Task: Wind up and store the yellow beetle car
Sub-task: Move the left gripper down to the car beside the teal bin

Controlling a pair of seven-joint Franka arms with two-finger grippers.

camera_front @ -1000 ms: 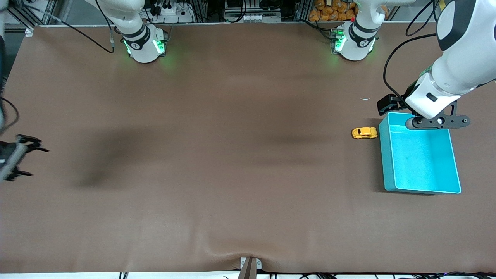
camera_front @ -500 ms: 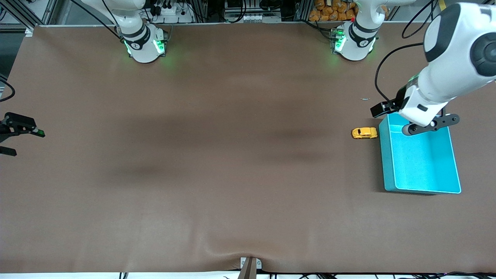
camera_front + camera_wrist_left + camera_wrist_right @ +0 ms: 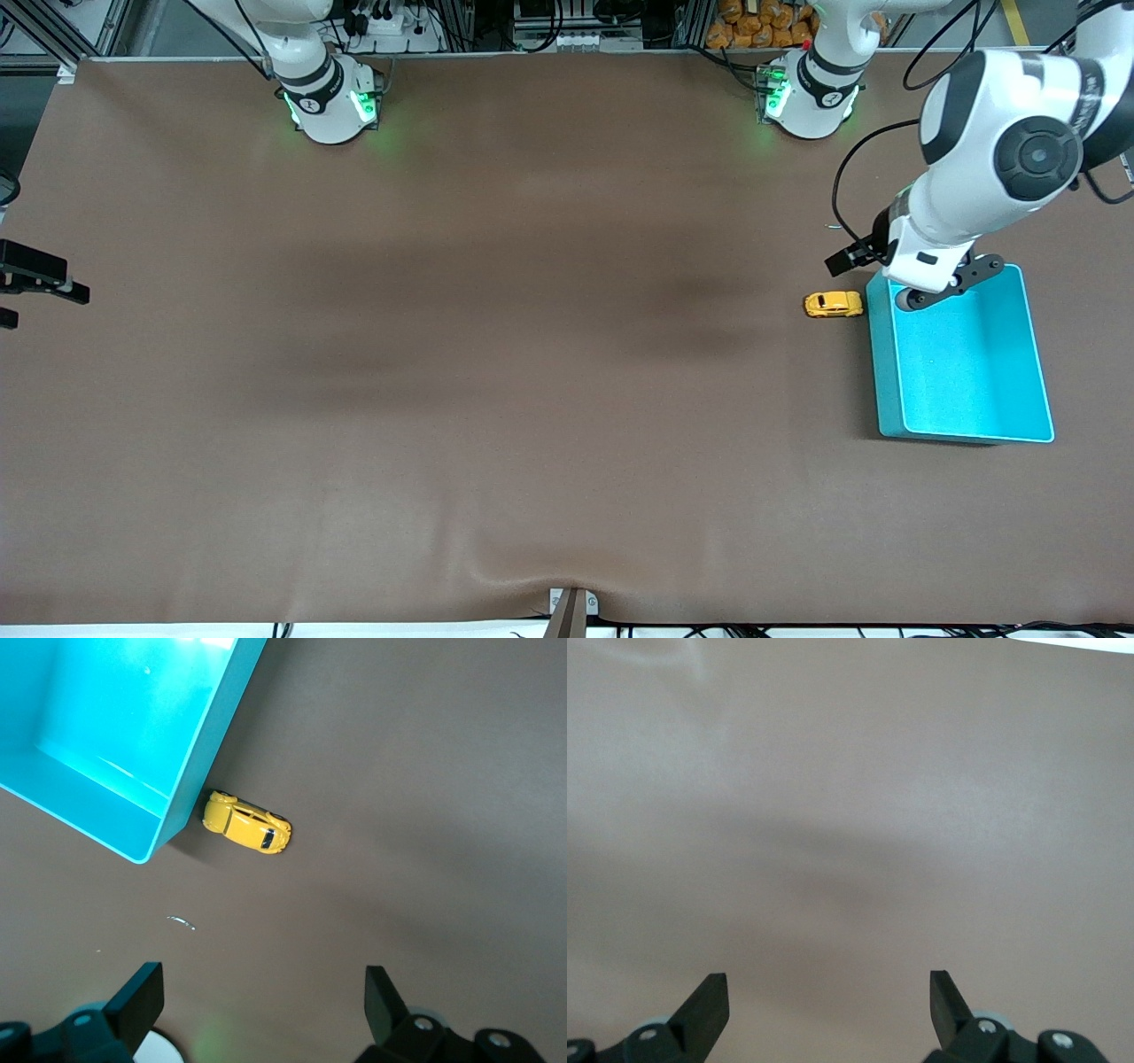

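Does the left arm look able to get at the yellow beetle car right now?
Probably yes. The left gripper hangs open over the table near the yellow beetle car, nothing lies between them; only the turquoise bin beside the car crowds one side.

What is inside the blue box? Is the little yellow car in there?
Nothing shows inside the turquoise bin; the left gripper covers one corner. The yellow beetle car sits outside, on the table beside it.
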